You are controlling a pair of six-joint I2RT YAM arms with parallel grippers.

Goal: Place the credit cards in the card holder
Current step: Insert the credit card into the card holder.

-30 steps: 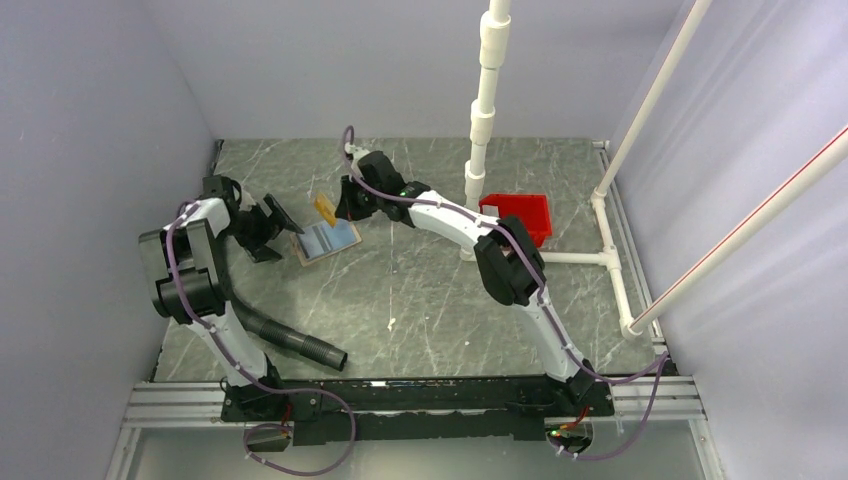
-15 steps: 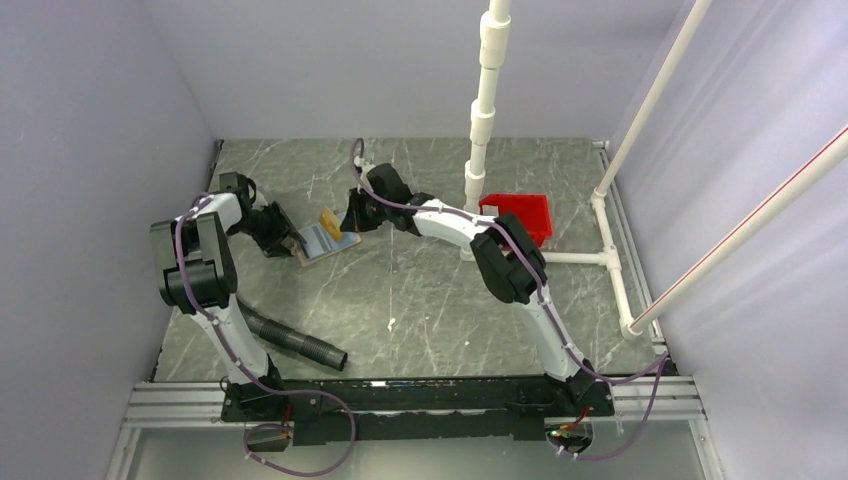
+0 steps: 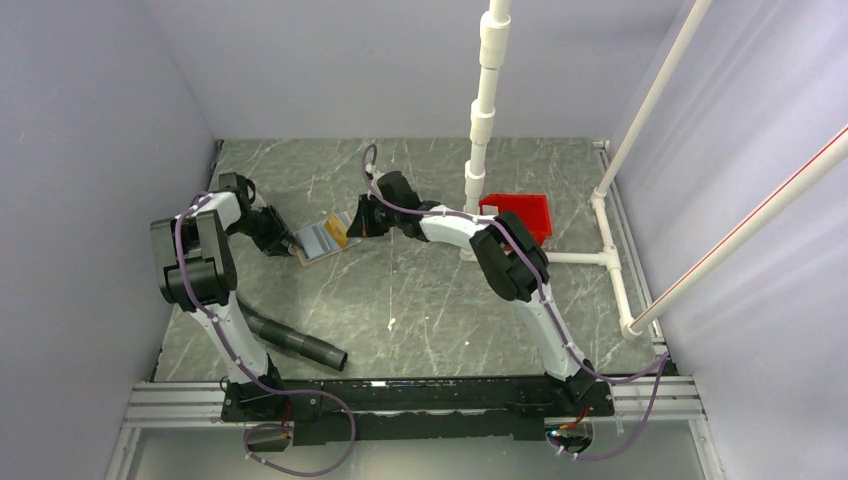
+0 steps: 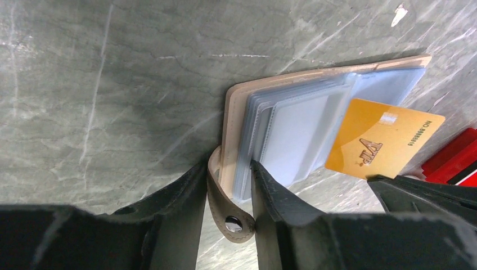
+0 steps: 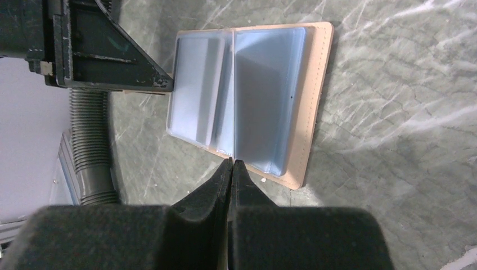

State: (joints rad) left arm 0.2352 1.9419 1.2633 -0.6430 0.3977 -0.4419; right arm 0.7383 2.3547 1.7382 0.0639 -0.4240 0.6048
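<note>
top: open tan fold-over card holder (image 3: 318, 243), blue-grey inside up; left gripper (image 3: 287, 243) at its left edge, right gripper (image 3: 352, 228) at its right | left wrist: alone shows gold rectangular credit card (image 4: 382, 140) face-on over holder's inside; left jaws half-closed, pinching holder's edge | right wrist: jaws pressed together, clamping card, barely visible here

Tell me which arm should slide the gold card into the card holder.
Right: the right pincer is shut on the gold card at the open sleeves; the left pincer grips the card holder's edge.
</note>
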